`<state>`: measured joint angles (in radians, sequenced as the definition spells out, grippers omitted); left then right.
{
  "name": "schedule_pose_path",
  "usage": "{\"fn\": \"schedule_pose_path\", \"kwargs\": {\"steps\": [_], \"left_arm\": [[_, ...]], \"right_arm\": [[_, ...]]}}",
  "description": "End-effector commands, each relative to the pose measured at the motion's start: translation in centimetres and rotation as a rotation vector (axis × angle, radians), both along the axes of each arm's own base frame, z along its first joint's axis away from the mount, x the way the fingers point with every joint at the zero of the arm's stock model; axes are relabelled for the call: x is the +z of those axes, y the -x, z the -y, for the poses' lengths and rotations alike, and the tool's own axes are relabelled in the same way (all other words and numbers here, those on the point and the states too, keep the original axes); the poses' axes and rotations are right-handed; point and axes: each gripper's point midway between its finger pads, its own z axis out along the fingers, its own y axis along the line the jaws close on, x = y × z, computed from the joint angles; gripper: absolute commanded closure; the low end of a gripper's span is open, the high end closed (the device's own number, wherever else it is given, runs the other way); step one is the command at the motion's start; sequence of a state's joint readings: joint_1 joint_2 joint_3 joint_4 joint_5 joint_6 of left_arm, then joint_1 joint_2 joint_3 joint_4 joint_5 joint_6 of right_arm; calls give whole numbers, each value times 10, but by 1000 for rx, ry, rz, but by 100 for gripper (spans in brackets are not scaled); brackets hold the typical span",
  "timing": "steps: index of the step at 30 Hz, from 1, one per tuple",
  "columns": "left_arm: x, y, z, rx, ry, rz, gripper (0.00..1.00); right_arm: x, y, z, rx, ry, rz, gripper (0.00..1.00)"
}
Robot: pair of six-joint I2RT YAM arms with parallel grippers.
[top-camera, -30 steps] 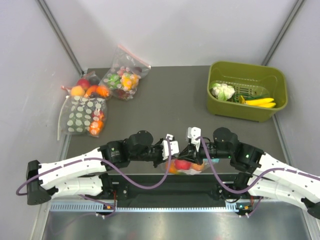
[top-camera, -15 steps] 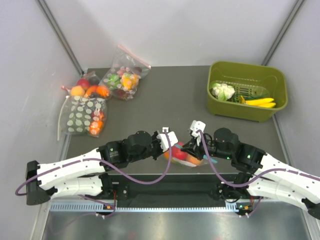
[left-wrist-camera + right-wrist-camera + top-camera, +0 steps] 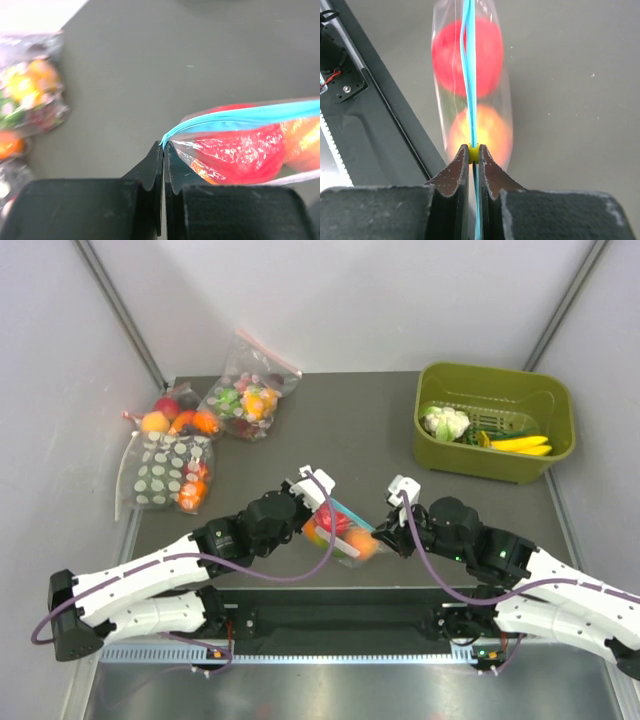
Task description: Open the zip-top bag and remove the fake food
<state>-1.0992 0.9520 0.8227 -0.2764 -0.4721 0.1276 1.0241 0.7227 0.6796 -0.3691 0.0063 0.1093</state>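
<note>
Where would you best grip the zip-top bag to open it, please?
Grip the zip-top bag by the ends of its teal zip strip, from opposite sides: left gripper on the corner, right gripper on the yellow tab. The strip runs edge-on between them.

The zip-top bag (image 3: 347,531) is being held stretched between the two grippers, its teal strip running slantwise from the left gripper (image 3: 321,502) to the right gripper (image 3: 382,537). Each gripper is gripping one end of that strip. The fake food (image 3: 331,521) is sitting inside the bag, red nearer the left gripper, orange nearer the right. Well beyond the right gripper, a green basket (image 3: 440,456) is holding a cauliflower (image 3: 445,422) and yellow pieces (image 3: 521,444). Far out past the left gripper, a pink-zip bag (image 3: 248,395) and a dotted bag (image 3: 166,476) are lying near each other.
</note>
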Motion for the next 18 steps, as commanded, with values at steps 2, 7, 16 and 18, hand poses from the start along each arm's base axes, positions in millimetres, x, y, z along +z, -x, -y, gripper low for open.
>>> {"fn": "schedule_pose_path", "kwargs": {"steps": [2, 7, 16, 18], "left_arm": [[18, -33, -38, 253, 18, 93, 100], [22, -39, -46, 296, 23, 112, 100], [25, -45, -63, 385, 22, 129, 100], [22, -45, -60, 361, 12, 126, 100]], "right_arm": [[10, 1, 12, -53, 3, -15, 100], [8, -1, 19, -85, 16, -21, 100], [0, 0, 28, -128, 34, -47, 100], [-3, 1, 27, -121, 38, -53, 100]]}}
